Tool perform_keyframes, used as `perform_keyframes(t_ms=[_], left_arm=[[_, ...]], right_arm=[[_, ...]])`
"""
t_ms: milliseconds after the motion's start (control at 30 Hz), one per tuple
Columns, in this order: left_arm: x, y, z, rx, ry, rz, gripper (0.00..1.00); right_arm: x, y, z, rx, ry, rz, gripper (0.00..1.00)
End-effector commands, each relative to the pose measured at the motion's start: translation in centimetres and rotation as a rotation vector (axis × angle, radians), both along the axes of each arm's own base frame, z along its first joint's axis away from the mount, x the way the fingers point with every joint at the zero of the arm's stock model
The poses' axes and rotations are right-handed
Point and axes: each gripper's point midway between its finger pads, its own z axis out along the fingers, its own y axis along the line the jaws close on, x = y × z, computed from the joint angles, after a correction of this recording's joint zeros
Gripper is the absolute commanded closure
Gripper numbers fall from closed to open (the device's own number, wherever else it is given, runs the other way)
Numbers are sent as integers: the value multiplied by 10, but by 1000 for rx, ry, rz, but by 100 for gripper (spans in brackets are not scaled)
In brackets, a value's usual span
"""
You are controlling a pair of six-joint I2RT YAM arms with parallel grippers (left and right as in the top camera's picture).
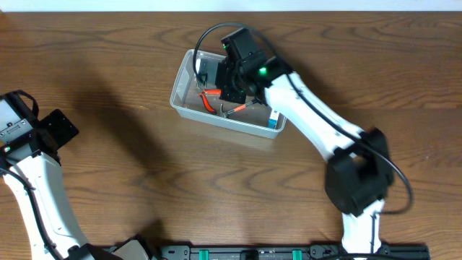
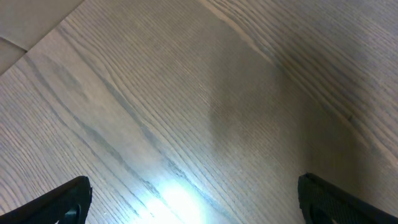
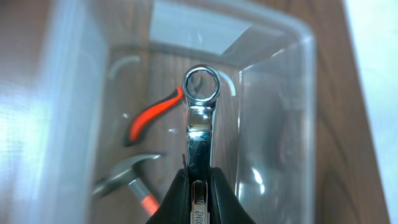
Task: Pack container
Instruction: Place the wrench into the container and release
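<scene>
The clear plastic container (image 1: 186,101) sits on the wooden table, far of centre. My right gripper (image 1: 232,81) hangs over its inside, shut on a chrome wrench (image 3: 200,118) whose ring end points into the bin (image 3: 81,93). Inside lie pliers with an orange-and-black handle (image 3: 151,115) and a small hammer with an orange grip (image 3: 127,175). In the overhead view the orange tools (image 1: 211,100) show under the arm. My left gripper (image 2: 193,199) is open and empty over bare wood at the table's left edge.
A small blue-and-white box (image 1: 273,118) lies at the container's right end. The right arm's base (image 1: 317,251) stands at the front right. The left arm (image 1: 29,144) stands at the left edge.
</scene>
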Motion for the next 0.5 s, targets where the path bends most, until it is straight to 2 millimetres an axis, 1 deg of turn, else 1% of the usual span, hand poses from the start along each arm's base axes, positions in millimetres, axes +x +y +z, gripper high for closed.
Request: perform_keyframes(t_ms=[0, 67, 133, 167, 200, 233, 267, 300, 333, 400, 433, 467], left_arm=[[1, 2, 3, 7, 3, -10, 2], [1, 2, 3, 7, 3, -10, 2], [1, 2, 3, 7, 3, -10, 2], [1, 2, 3, 7, 3, -10, 2], [1, 2, 3, 7, 3, -10, 2], [1, 2, 3, 7, 3, -10, 2], [1, 2, 3, 7, 3, -10, 2], [1, 2, 3, 7, 3, -10, 2], [1, 2, 3, 7, 3, -10, 2], [1, 2, 3, 7, 3, -10, 2], [1, 2, 3, 7, 3, -10, 2], [1, 2, 3, 7, 3, -10, 2]], right_arm=[[16, -7, -30, -42, -27, 53, 99], [27, -10, -42, -38, -35, 38, 99], [37, -12, -48, -30, -47, 25, 98], [40, -13, -48, -24, -56, 20, 91], [43, -13, -49, -20, -63, 17, 77], [45, -14, -49, -15, -69, 12, 68], [47, -14, -48, -11, -70, 6, 56], [47, -14, -47, -7, -68, -2, 41], [47, -13, -45, 1, -66, -13, 37], [46, -10, -32, 30, -59, -57, 28], [47, -10, -23, 46, -62, -93, 26], [49, -12, -9, 65, -69, -150, 26]])
